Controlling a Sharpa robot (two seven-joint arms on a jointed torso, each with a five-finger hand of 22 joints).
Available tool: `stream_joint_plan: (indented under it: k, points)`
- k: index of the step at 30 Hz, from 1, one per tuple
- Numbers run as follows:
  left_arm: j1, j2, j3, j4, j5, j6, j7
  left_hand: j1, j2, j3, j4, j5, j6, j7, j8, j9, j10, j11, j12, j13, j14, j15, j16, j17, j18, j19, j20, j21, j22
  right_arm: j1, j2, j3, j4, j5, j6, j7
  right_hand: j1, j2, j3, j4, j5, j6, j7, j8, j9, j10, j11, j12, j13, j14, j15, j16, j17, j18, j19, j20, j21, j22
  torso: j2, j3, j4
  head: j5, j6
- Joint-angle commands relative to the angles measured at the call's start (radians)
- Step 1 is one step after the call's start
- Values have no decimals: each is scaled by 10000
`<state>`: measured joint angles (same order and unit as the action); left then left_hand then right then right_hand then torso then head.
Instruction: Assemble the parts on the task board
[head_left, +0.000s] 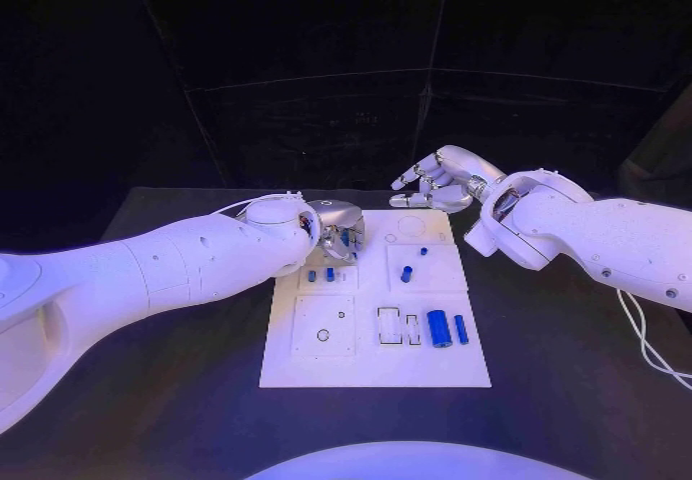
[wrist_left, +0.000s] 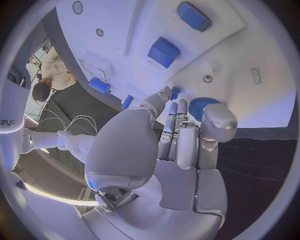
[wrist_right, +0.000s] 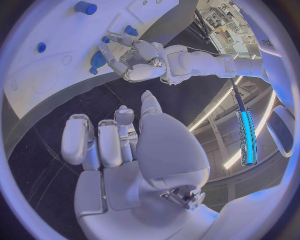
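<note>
left hand (head_left: 336, 232) over board (head_left: 375, 375) far-left corner, fingers (wrist_left: 177, 131) curled by a round blue part (wrist_left: 201, 107), grip: can't tell | right hand (head_left: 440, 180) empty, fingers spread, beyond far edge | risk: your left fingers knock nearby small parts (head_left: 329, 274)

The task board (head_left: 378, 370) looks like smooth matt white plastic, its blue parts (head_left: 438, 328) slightly glossy plastic. Both arms wear glossy white shells; the left hand (head_left: 338, 232) at ten o'clock of the board and the right hand (head_left: 437, 180) at twelve o'clock look like satin silver metal. The table (head_left: 562, 400) is matt black.
</note>
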<state>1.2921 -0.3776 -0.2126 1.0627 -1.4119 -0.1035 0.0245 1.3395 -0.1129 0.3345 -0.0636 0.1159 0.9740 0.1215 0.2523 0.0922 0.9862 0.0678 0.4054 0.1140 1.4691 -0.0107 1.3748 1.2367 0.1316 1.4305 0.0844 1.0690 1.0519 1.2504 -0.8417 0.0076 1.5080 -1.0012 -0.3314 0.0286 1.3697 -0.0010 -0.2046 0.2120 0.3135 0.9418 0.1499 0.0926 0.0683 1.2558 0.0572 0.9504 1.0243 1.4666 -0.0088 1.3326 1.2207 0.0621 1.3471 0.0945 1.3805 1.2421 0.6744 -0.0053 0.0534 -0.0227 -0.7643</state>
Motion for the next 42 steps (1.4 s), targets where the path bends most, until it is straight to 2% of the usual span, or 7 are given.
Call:
stream_joint_plan:
  k: [1, 13, 17, 24, 31, 33, 42]
  points:
    - [-2, 53, 1, -85, -100, 424, -108, -13, 70, 118, -2, -42, 116, 5, -67, -26, 123, 0, -101, -52, 374, -82, 28, -22, -194, 52, -26, 49, 34, 19, 10, 6, 12, 13, -22, 74, 7, 91, -37, 0, 64, 36, -40, 34, 11, -18, 12, 13, -5, 333, -74, -29, 16, 151, -58, 9, -37, -7, -3, 0, 1, -11, -5]
    - [-52, 162, -2, -246, -151, 798, -278, -42, 105, 381, -55, -76, 305, -1, -176, -70, 391, -21, -287, -218, 375, -86, 39, -76, -207, 51, -44, 145, 155, 19, 28, 6, 6, 13, -16, 77, 7, 91, -37, 0, 64, 36, -40, 34, 11, -18, 12, 13, -5, 333, -74, -29, 16, 151, -58, 9, -37, -7, -12, 1, 11, -30, -40]
    - [-65, 179, -2, -266, -155, 808, -277, 32, 203, 593, -121, -153, 478, -3, -186, -71, 631, -50, -337, -269, 377, -107, 56, -86, -228, 72, -54, 262, 285, 19, 30, 6, 7, 13, -17, 79, 7, 91, -37, 0, 64, 36, -40, 34, 11, -18, 12, 13, -5, 333, -74, -29, 16, 151, -58, 9, -37, -7, -10, -1, 13, -39, -42]
    - [-90, 169, -1, -270, -157, 329, -93, 93, 484, 1069, -211, -585, 914, -57, -184, -28, 1173, -149, -488, -332, 381, -183, 83, -126, -271, 124, -116, 510, 558, 19, 38, 6, 7, 13, -17, 84, 23, 108, -40, -4, 73, 36, -41, 36, 11, -8, 10, 33, 9, 336, -75, -26, 22, 150, -53, 8, -36, -4, -16, -2, 18, -42, -29]
    - [-104, -67, 36, -22, 9, -388, 62, 65, 493, 1332, -319, -625, 1061, -38, -271, -20, 1396, -160, -704, -378, 384, -197, 101, -158, -297, 154, -146, 639, 704, 19, 51, 6, -29, 13, -19, 95, 23, 108, -40, -4, 73, 36, -41, 36, 11, -8, 10, 33, 9, 336, -75, -26, 22, 150, -53, 8, -36, -4, -30, -9, 28, -54, 17]
    - [-100, -190, 106, 108, 166, -495, 83, 61, 459, 1433, -378, -623, 997, 45, -364, -45, 1368, -97, -823, -403, 385, -162, 108, -171, -312, 164, -131, 679, 750, 19, 49, 6, -42, 13, -20, 97, 23, 108, -40, -4, 73, 36, -41, 36, 11, -8, 10, 33, 9, 336, -75, -26, 22, 150, -53, 8, -36, -4, -41, -2, 34, -54, 21]
    - [-64, -897, 666, 921, 860, -624, 181, -58, 354, 1554, -435, -631, 1015, 92, -466, -60, 1411, -52, -990, -421, 366, -112, 77, -284, -321, 166, -92, 727, 815, 19, 27, 6, -79, 13, -14, 104, 23, 108, -40, -4, 73, 36, -41, 36, 11, -8, 10, 33, 9, 336, -75, -26, 22, 150, -53, 8, -36, -4, -98, -14, 82, -28, 51]
